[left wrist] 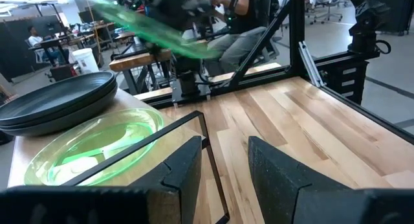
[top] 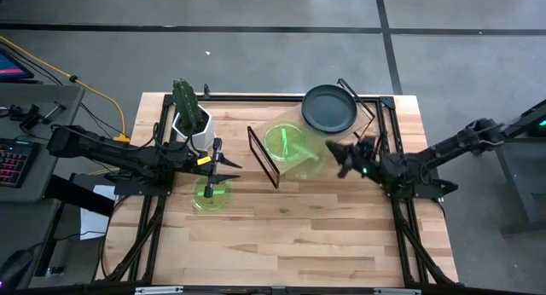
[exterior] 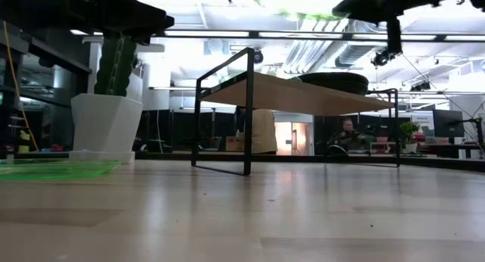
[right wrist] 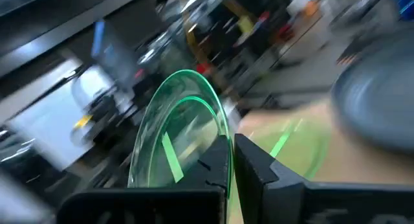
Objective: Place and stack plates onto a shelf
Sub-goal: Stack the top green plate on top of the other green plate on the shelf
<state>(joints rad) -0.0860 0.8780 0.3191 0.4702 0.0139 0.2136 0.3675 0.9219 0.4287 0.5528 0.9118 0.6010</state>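
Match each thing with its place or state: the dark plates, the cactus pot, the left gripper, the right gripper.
Things:
1. dark plates
2. cactus pot
3. left gripper
4. right gripper

Places or states:
A. shut on the tilted green plate
B. stacked on the shelf
C. open, by the flat green plate on the table
D. standing on the table beside the shelf

Pairs: 1-B, 2-D, 3-C, 4-A

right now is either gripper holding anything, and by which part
The right gripper pinches a translucent bright green round plate by its rim, above the shelf. The left gripper is open and holds nothing.
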